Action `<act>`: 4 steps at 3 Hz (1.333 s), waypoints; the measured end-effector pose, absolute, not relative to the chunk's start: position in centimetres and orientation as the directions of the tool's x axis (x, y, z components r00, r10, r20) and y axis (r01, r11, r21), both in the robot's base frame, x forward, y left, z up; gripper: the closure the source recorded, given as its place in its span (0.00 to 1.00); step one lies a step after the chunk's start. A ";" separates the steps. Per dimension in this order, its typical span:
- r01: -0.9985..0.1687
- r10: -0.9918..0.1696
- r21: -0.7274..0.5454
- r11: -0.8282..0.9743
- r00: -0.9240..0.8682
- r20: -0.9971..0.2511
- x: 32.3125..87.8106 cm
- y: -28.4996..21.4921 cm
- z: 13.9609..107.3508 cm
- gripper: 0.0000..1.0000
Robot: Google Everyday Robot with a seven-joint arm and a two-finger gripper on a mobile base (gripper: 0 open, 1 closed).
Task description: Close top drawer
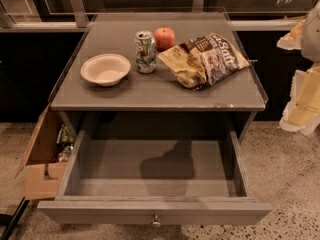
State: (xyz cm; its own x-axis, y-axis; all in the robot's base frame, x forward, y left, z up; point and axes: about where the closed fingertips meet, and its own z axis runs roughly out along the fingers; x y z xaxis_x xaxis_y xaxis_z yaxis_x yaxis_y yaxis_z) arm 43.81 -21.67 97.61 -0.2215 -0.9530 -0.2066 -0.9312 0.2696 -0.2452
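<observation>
The drawer [155, 176] stands pulled far out from under the counter [150, 96], toward the camera. Its front panel is nearest, with the knob [156, 220] at the panel's centre. Nothing shows inside it but a shadow on its bottom. Closing has not begun. I judge it calls for a straight push on the front panel, back under the counter, until the panel sits flush.

Behind the drawer, on the counter, are a bowl [105, 69], a can [145, 51], an apple [164, 37] and a crumpled bag [205, 59]. All sit back from the counter's front edge, so they are clear of the drawer's travel. A hard shove might still rock the upright can.

Left of the drawer a cardboard box [42, 159] lies open with packets inside, one flap just beside the drawer's left wall. It lies alongside the drawer and not behind it, so it probably will not block the slide.

The pincer [302, 101] shows as pale yellow-white shapes to the right of the drawer, cut by the picture's edge. It is well apart from the panel and knob and touches neither. It is open and holds nothing.
</observation>
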 end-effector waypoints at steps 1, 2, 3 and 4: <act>-0.931 -0.953 -0.245 0.270 -0.222 -0.207 43.8 -21.7 97.6 0.00; -0.924 -0.938 -0.243 0.295 -0.231 -0.259 43.2 -21.8 96.5 0.00; -0.872 -0.843 -0.216 0.439 -0.317 -0.434 39.2 -22.3 92.0 0.00; -0.835 -0.771 -0.174 0.523 -0.375 -0.514 37.3 -22.4 88.6 0.00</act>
